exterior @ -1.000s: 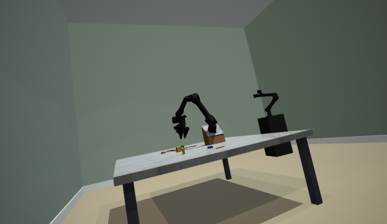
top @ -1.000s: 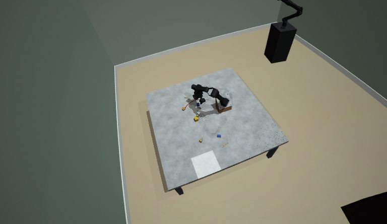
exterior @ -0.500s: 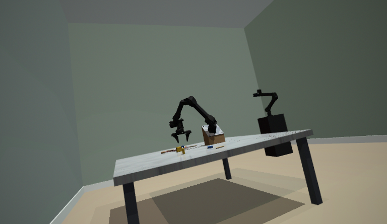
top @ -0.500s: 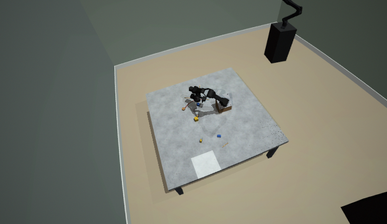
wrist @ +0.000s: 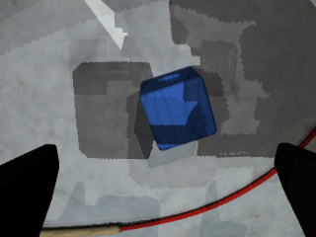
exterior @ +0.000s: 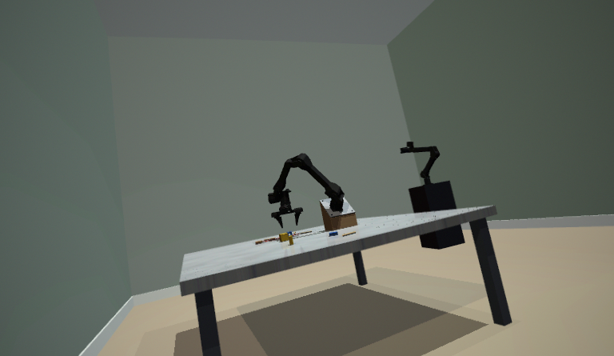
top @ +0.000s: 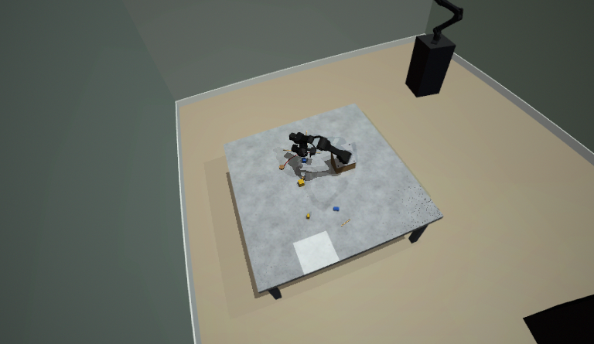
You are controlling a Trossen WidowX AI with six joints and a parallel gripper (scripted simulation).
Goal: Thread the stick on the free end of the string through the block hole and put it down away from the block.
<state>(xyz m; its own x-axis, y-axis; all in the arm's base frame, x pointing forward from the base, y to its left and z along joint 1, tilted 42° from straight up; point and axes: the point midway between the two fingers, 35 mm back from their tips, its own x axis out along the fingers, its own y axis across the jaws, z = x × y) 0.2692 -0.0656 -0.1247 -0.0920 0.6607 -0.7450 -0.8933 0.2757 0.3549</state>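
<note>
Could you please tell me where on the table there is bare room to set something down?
A bare-looking patch lies between the yellow cube and the white square patch, left of the small yellow piece in the top view. It is crowded beneath the open gripper.

The place looks like a bare robotics lab or test room. A black jointed robot arm (top: 322, 142) (exterior: 316, 175) stands on a brown, box-shaped base with a pale top plate (top: 347, 167) (exterior: 345, 221), set on a grey, stone-patterned counter (top: 372, 200) (exterior: 235, 266) with dark legs. A second black jointed arm (top: 456, 13) (exterior: 435, 152) stands on a tall black rectangular pedestal (top: 427, 71) (exterior: 430, 202) beyond the counter. Plain grey-green walls (top: 78, 148) (exterior: 253, 107) with pale skirting enclose a smooth beige floor (top: 482, 192) (exterior: 556, 266).
</note>
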